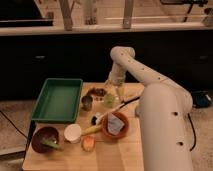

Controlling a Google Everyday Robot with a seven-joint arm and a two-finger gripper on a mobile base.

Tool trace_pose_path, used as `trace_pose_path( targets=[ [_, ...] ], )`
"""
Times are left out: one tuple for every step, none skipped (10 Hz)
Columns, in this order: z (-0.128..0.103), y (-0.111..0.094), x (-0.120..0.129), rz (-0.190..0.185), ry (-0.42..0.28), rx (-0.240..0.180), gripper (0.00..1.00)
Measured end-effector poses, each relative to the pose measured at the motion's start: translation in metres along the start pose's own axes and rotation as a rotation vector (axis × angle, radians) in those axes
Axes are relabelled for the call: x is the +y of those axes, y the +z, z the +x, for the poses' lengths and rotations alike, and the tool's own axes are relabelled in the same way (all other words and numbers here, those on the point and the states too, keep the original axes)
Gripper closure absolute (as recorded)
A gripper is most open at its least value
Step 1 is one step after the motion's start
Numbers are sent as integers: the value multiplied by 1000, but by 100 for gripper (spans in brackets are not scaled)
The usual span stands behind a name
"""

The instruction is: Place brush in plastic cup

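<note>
The brush (114,109) lies flat on the wooden table (115,155). Its small dark head is near the table's middle, and its pale handle runs up to the right and darkens at the far end. A translucent greenish plastic cup (109,100) stands upright just behind the brush. My gripper (114,90) hangs on the white arm directly above this cup and a little behind the brush handle. It holds nothing that I can see.
A green tray (57,100) fills the back left. A metal cup (87,103) stands beside it. A terracotta pot (116,126) with paper, a white cup (73,133), a yellow-orange item (90,131) and a dark red bowl (45,139) stand at the front. My arm covers the right side.
</note>
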Motion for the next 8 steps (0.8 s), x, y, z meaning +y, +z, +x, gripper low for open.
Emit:
trace_pose_path(
  targets=[
    [0, 0, 1, -1, 1, 3, 20],
    [-1, 0, 0, -3, 0, 6, 20],
    [-1, 0, -1, -4, -1, 9, 20],
    [-3, 0, -1, -6, -2, 9, 20],
    [-3, 0, -1, -6, -2, 9, 20],
    [-2, 0, -1, -7, -1, 9, 20],
    [-2, 0, 0, -7, 0, 9, 20],
    [-2, 0, 0, -8, 0, 9, 20]
  ],
)
